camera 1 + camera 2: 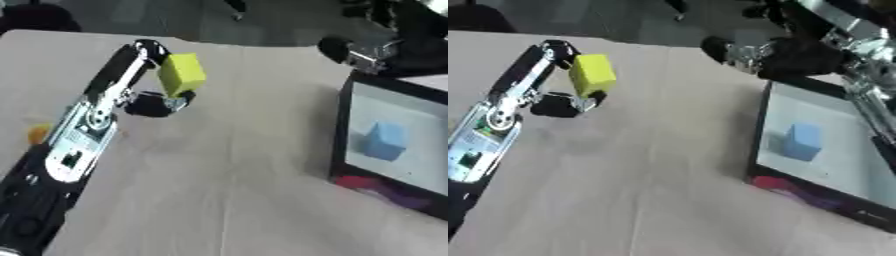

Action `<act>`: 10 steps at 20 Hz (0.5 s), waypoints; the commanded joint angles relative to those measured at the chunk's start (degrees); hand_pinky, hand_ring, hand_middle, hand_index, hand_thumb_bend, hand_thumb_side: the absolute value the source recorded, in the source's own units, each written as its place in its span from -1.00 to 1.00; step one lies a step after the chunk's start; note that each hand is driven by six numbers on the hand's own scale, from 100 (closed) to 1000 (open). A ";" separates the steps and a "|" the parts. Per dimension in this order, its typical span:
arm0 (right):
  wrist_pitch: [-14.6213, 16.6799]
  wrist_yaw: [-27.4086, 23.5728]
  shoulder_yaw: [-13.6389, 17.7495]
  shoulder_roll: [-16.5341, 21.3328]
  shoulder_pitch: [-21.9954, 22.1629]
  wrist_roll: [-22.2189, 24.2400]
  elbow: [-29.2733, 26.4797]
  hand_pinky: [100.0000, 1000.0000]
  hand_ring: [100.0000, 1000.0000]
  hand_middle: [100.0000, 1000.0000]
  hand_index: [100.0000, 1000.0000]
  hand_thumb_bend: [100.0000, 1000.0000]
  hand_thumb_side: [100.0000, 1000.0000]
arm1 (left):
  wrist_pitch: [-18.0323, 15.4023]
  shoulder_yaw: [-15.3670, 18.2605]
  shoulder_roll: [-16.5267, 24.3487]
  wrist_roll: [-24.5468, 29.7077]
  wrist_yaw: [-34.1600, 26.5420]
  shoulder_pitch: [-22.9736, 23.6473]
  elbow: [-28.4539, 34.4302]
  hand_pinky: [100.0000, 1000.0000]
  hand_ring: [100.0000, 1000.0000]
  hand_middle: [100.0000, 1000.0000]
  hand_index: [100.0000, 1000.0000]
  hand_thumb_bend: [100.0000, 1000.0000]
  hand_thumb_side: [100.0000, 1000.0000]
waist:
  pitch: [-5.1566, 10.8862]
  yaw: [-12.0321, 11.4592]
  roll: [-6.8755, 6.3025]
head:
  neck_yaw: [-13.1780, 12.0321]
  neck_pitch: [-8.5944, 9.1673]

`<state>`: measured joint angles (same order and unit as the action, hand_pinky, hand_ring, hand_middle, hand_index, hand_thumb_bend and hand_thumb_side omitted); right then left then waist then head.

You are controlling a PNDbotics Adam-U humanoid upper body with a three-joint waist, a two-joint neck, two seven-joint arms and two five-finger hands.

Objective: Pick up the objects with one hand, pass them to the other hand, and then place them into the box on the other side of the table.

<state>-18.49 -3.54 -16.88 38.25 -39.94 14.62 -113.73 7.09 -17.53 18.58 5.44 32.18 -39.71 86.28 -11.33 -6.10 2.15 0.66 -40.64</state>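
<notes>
Left robot hand (144, 75) pinches yellow block (182, 74) above table (227, 190); right robot hand (785, 56) (grip unclear) near box (756, 150).

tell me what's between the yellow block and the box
Nothing: just bare table between the yellow block, held in the left hand, and the box, clearest in the right eye view.

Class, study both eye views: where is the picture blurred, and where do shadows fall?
Left eye view: the left hand pinching the yellow block is soft-edged, and the right hand is blurred. Right eye view: the blue block in the box casts a faint shadow to its left; a soft shadow lies on the table under the left hand.
</notes>
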 commanded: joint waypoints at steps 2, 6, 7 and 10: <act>-0.78 2.85 -1.02 -0.42 -2.13 2.52 -0.86 0.87 1.00 0.81 0.79 -0.26 -0.27 | -1.26 0.03 -0.66 -0.79 1.54 -0.25 0.68 0.38 0.31 0.10 -0.14 -1.00 -0.80 | 1.65 -0.05 0.76 | 0.28 0.27; -1.64 4.52 -2.17 -1.59 -3.60 4.32 -0.74 0.87 1.00 0.81 0.79 -0.25 -0.27 | -2.18 -0.20 -1.75 -1.47 2.02 0.13 1.07 0.38 0.31 0.10 -0.14 -1.00 -0.82 | 1.66 -0.11 0.81 | 0.43 0.11; -1.76 4.96 -2.50 -1.89 -4.05 4.78 -0.48 0.87 1.00 0.81 0.79 -0.24 -0.28 | -2.63 -0.34 -1.93 -1.67 2.44 0.17 1.32 0.38 0.31 0.10 -0.14 -1.00 -0.83 | 1.67 -0.11 0.82 | 0.48 0.10; -1.54 6.49 -3.38 -2.75 -5.31 6.15 0.71 0.87 1.00 0.81 0.79 -0.21 -0.32 | -3.62 -0.63 -2.37 -1.84 3.31 0.31 1.60 0.38 0.30 0.10 -0.14 -1.00 -0.83 | 1.67 -0.16 0.84 | 0.64 0.06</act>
<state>-20.11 2.10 -20.42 35.12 -44.14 20.21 -112.99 4.02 -18.20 16.12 3.75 34.98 -38.77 86.70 -11.33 -6.23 2.23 1.12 -40.68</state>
